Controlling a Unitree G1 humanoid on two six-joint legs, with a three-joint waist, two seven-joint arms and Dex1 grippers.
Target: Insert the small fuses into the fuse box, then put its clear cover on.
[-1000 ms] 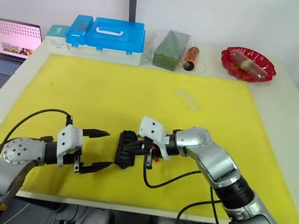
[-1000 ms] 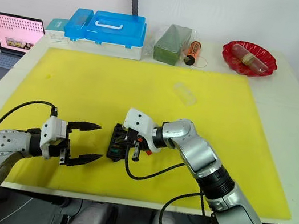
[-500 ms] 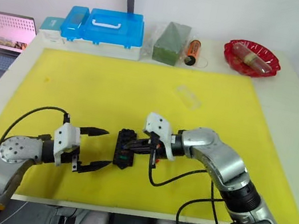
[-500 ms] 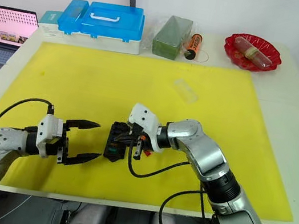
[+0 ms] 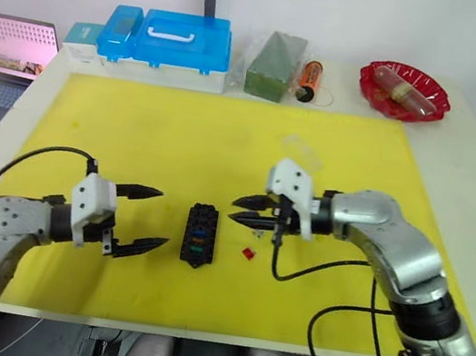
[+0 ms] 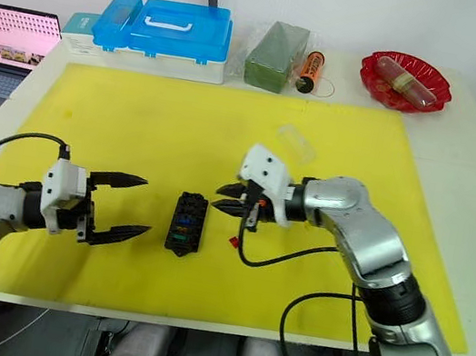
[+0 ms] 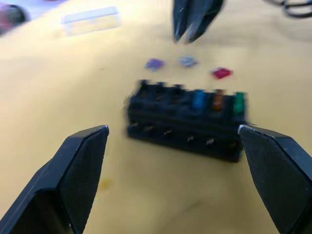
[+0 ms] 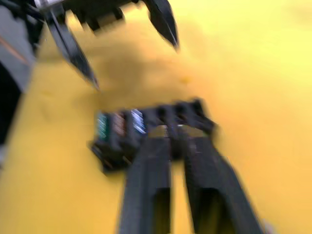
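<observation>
Already the black fuse box (image 7: 187,122) carries blue, orange, green fuses.

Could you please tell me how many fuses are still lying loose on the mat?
3: a purple fuse, a grey fuse and a red fuse, on the mat beside the fuse box.

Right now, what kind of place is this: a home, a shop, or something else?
Probably a lab or test workshop, not a home. A white table carries a yellow mat laid as a work surface, a laptop stands open beside it, and a blue-lidded plastic case sits at the far edge.
</observation>
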